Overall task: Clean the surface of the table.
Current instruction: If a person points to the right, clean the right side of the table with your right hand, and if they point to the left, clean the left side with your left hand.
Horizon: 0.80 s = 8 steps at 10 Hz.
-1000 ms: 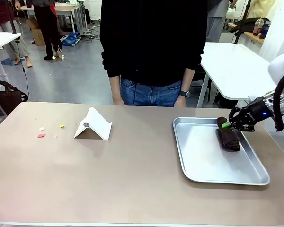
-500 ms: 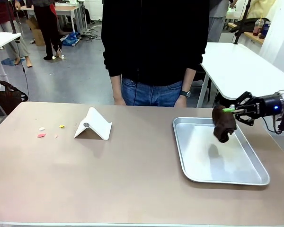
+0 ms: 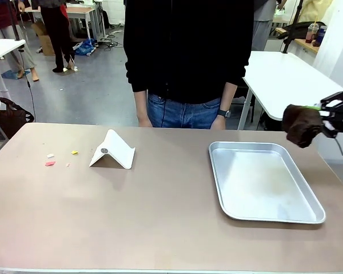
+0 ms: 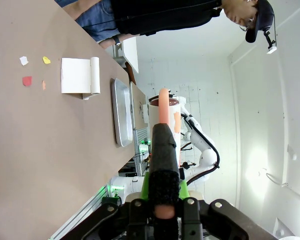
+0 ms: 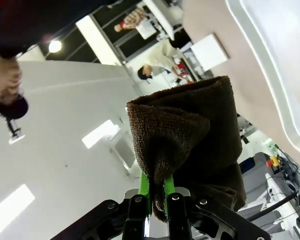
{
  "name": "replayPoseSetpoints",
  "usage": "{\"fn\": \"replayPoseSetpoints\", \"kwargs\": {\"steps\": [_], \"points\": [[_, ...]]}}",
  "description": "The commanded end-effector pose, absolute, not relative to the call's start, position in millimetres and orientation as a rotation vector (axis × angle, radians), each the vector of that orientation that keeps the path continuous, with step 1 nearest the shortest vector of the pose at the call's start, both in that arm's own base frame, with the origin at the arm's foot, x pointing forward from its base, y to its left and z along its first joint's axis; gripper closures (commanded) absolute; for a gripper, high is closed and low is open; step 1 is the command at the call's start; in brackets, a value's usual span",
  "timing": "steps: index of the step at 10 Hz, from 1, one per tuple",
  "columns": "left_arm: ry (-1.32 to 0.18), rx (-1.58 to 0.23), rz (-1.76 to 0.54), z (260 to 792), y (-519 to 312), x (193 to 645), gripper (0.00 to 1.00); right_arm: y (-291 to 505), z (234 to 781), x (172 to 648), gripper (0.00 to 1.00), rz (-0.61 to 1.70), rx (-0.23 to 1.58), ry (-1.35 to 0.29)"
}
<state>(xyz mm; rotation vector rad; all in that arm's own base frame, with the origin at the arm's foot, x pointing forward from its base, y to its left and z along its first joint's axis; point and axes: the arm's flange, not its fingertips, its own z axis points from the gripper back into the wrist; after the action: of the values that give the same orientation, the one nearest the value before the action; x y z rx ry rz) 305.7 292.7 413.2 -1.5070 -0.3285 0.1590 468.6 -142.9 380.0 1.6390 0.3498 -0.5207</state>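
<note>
Surface point(image 3: 160, 222): wide tan top spanning front view. Right hand point(image 3: 319, 113) raised at far right edge, beside metal tray point(image 3: 217, 171), pads pressed together pinching bunched brown cloth point(image 3: 302, 124). Left hand point(image 4: 163, 189) clamped on dark tool point(image 4: 162, 150) with peach tip, kind unclear. Paper scraps point(image 3: 50, 162) lie far left on surface, beyond white stand point(image 3: 113, 151). Judgement: cloth must travel leftward across whole width. Left arm's side nearer scraps.
</note>
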Motion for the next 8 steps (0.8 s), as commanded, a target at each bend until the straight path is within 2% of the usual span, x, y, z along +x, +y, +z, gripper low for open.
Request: {"fn": "replayPoseSetpoints", "kwargs": {"steps": [1,3,8], "points": [[-0.333,-1.506,0.140,415,292,303,0.85,-165,391,445,0.87,-0.480,1.679,0.268],[-0.333,-1.506,0.140,415,292,303,0.85,-191,386,437,0.87,-0.508,1.685,0.230],[-0.333,-1.506,0.140,415,292,303,0.85,-192,392,442,0.87,-0.530,1.678,0.246]]}}
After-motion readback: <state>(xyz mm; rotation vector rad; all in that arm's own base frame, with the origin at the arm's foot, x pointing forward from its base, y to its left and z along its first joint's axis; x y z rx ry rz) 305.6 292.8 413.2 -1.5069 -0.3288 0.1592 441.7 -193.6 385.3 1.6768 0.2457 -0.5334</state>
